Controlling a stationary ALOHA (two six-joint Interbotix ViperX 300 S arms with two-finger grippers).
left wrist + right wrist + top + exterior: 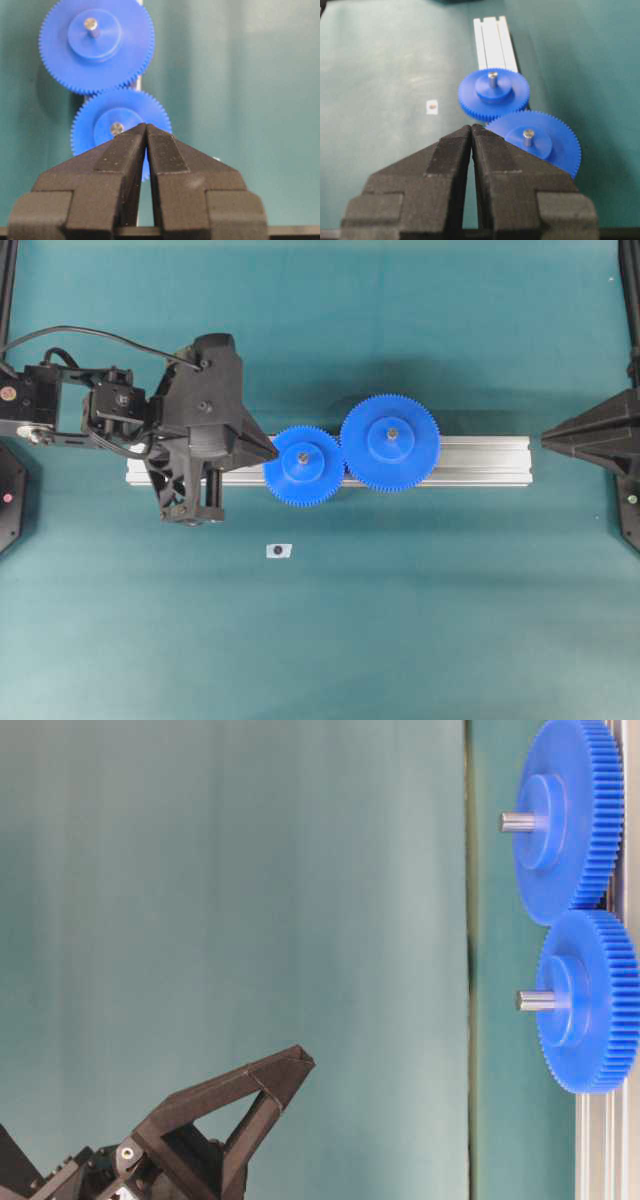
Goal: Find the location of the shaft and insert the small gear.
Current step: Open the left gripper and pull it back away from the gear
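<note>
The small gear is a blue toothed wheel sitting on the rail with the shaft poking up through its hub. It meshes with the larger blue gear. My left gripper points at the small gear's left rim from above. In the table-level view the left gripper hangs well clear of the small gear and the shaft. Its jaws meet at the tips with nothing between them, in front of the small gear. My right gripper is shut and empty at the rail's right end.
A silver aluminium rail carries both gears across the teal mat. A small white tag with a dark dot lies on the mat in front of the small gear. Black frame posts stand at the far left and right edges.
</note>
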